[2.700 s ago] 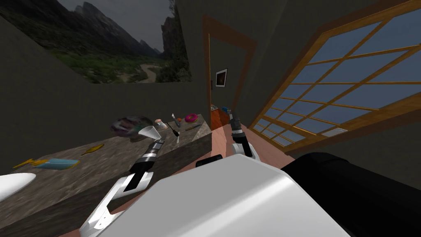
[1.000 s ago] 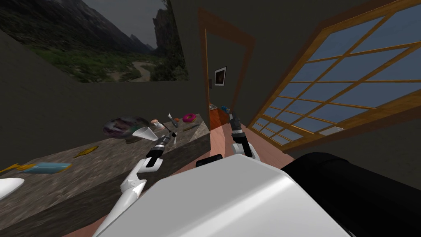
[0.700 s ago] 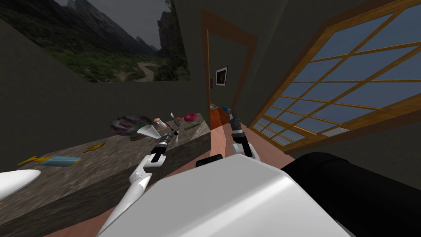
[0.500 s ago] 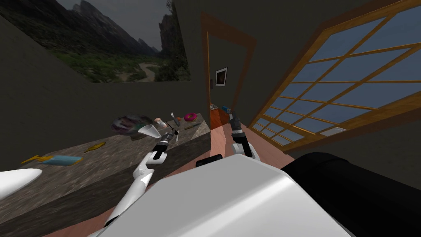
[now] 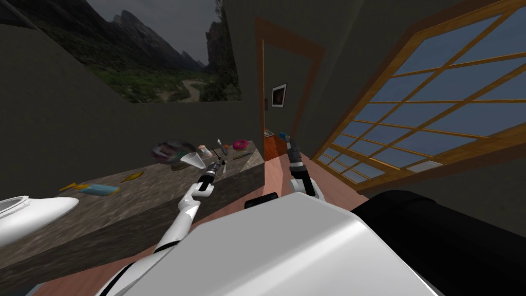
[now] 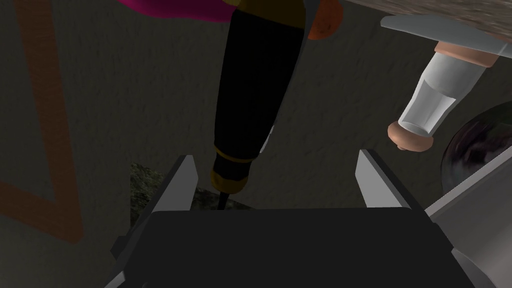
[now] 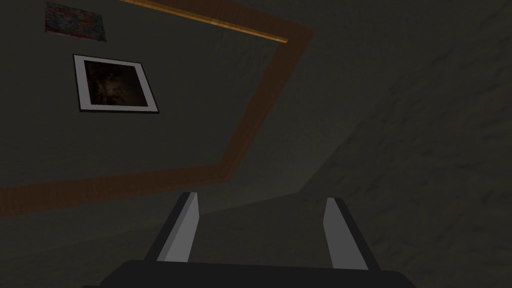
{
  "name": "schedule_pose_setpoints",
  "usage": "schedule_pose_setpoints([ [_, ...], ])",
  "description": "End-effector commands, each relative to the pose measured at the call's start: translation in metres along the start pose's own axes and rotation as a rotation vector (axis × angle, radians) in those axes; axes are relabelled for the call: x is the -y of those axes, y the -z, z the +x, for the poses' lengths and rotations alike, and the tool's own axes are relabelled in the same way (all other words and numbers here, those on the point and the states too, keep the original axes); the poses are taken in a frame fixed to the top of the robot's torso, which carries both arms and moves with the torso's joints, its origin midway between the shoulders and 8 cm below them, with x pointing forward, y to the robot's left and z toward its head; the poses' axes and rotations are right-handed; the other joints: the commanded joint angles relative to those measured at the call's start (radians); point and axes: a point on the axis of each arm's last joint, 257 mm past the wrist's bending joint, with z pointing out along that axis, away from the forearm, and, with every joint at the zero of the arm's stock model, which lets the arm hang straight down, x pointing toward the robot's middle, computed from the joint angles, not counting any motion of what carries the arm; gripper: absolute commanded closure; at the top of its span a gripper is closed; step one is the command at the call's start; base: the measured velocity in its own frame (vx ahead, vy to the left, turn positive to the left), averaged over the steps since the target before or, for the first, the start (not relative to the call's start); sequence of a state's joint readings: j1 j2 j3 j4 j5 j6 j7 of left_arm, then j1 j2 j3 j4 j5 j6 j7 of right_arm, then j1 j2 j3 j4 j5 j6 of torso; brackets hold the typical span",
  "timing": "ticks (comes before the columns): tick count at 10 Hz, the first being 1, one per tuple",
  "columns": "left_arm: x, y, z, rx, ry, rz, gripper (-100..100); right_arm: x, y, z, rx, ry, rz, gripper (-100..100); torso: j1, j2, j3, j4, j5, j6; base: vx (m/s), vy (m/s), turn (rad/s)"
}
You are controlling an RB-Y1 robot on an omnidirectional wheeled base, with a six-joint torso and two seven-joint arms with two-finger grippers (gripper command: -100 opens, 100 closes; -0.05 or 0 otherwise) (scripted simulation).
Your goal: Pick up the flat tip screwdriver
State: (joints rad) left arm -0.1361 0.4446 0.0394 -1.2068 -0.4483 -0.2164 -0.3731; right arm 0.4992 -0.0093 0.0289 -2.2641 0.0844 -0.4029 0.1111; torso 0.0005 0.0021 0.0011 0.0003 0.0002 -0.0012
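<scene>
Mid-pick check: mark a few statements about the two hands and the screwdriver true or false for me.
1. The left hand is open. True.
2. The screwdriver has a white handle. False: the handle is black with a gold band near its end.
3. The left hand is clamped on the screwdriver. False: the handle lies between its fingers, nearer one of them, with a gap at each side.
4. A clear shaker with pinkish caps is beside the screwdriver. True.
5. The right hand holds a tool. False: it is open and empty.
</scene>
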Motion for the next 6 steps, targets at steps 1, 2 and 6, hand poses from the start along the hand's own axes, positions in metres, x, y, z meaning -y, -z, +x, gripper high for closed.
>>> schedule_pose_setpoints([
  [1,0.008,-0.014,0.003,-0.009,-0.003,0.007,-100,0.000,0.000,0.000,0.000,0.000,0.000,0,0.000,0.000,0.000,0.000,0.000,0.000,-0.071,0.027,0.071],
  [2,0.008,-0.021,0.000,-0.008,-0.002,0.004,-100,0.000,0.000,0.000,0.000,0.000,0.000,0,0.000,0.001,0.001,0.000,0.000,0.000,-0.039,0.012,-0.006],
  [6,0.033,-0.052,-0.002,-0.013,-0.006,0.033,-100,0.000,0.000,0.000,0.000,0.000,0.000,0,-0.001,0.000,0.000,0.000,0.000,0.000,-0.048,0.019,0.042],
])
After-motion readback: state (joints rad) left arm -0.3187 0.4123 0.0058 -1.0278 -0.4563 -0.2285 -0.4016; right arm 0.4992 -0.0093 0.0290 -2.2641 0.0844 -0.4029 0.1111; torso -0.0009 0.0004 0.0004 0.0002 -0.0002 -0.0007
